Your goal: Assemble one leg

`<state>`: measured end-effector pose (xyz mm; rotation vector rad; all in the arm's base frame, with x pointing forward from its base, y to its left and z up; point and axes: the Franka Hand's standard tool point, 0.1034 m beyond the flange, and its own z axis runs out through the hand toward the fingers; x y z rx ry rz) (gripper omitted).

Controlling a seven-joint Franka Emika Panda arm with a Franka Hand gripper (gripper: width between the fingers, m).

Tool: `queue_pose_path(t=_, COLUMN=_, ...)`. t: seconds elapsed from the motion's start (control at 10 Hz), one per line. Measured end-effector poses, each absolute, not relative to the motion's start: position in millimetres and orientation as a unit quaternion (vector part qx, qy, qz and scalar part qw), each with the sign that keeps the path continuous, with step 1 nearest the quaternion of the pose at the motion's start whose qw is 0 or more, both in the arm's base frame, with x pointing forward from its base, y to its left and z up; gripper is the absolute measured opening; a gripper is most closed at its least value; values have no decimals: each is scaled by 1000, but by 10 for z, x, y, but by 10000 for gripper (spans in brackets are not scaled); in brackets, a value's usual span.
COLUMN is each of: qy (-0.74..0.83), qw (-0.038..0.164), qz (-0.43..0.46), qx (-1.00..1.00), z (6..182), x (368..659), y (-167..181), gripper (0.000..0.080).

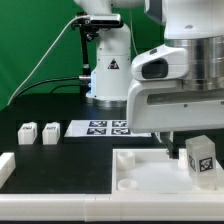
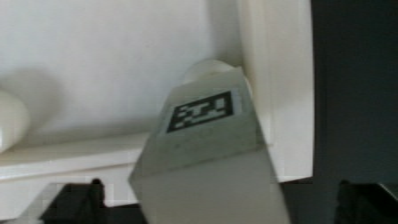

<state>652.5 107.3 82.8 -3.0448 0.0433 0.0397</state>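
while the jaws straddle it, 1 leg stands at the tabletop's corner

since the job is to seat 1 leg, the nearest thing matters most. the tabletop [image 1: 140,175] lies along the table's near edge. the leg [image 1: 200,158] stands upright at the tabletop's corner toward the exterior view's right, tag faces showing. whether its base sits in a corner hole is hidden.

the gripper [image 1: 190,148] hangs straight down over that corner, with a finger on each side of the leg. in the wrist view a dark gap shows between the leg [image 2: 201,140] and each of the fingertips [image 2: 75,205]. so the gripper [image 2: 217,208] has its jaws apart and is not pressing on the leg. by my judgement this stance suits either closing on the leg to turn it or letting go between turns; the pictures do not say which. the fingers are at an angle to the leg's sides.

farther back, a white block [image 1: 5,165] sits at the table's edge on the exterior view's left. beyond it a spare leg [image 1: 27,133] and a second spare leg [image 1: 50,131] stand side by side, well apart from the work. the marker board [image 1: 105,127] lies toward the far edge, in front of the arm's base [image 1: 105,75]. nothing stands between gripper and leg.
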Motion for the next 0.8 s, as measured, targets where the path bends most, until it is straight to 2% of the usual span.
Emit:
queue_pose_path(t=0.2, qy=-18, qw=47, qz=12, qx=-999, z=827, x=6523, y=1078, gripper=649)
queue_pose_path(t=0.3, qy=-18, qw=47, qz=12, qx=-999, z=822, x=6521, y=1077, gripper=527)
queue_pose_path(t=0.4, qy=-18, qw=47, qz=12, qx=-999, z=821, x=6521, y=1077, gripper=527)
queue_pose_path(t=0.5, qy=-18, qw=47, qz=12, qx=-999, z=819, x=6520, y=1076, gripper=388)
queue_pose_path(t=0.6, qy=-18, qw=48, qz=12, qx=-999, z=818, x=6519, y=1083, gripper=292)
queue_pose_path(t=0.8, qy=0, qw=47, qz=14, qx=-999, z=814, x=6518, y=1080, gripper=292)
